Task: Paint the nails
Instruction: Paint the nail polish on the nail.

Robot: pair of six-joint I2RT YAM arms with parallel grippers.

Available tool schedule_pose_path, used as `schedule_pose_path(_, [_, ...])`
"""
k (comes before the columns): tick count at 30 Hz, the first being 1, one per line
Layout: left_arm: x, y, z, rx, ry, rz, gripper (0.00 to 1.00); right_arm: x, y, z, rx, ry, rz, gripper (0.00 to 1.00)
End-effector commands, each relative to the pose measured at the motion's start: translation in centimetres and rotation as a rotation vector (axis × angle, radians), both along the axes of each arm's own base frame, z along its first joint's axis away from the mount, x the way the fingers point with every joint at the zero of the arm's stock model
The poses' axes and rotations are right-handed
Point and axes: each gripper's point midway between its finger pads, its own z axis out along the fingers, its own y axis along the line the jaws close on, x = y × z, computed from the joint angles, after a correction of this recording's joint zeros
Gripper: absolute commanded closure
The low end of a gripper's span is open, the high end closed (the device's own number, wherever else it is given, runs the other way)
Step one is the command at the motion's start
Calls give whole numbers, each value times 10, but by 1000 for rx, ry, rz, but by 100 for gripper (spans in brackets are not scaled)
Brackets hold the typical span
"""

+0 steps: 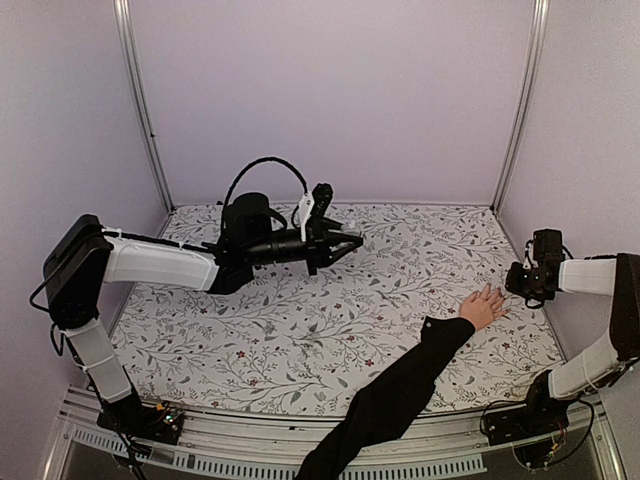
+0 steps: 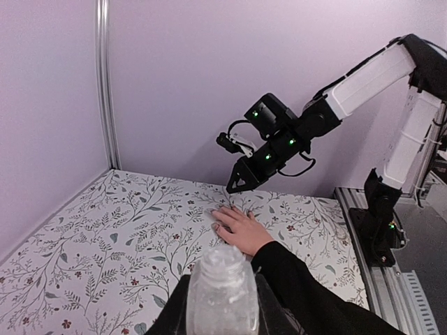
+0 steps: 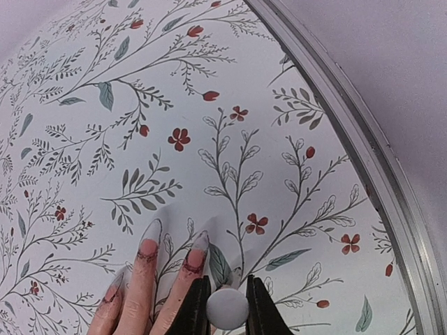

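Right pincer (image 3: 227,299) pinches a white-capped brush (image 3: 227,311) beside the nails (image 3: 201,241); wobble could smear skin; left pincer (image 1: 348,243) clamps the translucent bottle (image 2: 222,289); tilting might spill.

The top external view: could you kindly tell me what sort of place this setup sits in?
Probably a robot test booth in a lab: plain lilac walls on aluminium posts enclose a floral-covered table, with two robot arms bolted to a metal rail at its near edge.
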Motion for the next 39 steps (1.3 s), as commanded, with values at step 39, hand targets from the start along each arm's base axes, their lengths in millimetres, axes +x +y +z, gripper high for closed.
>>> schedule_pose_path(39, [8,4,4,-21,-11,24,100,19,-6,5,-3,-41,-21,100])
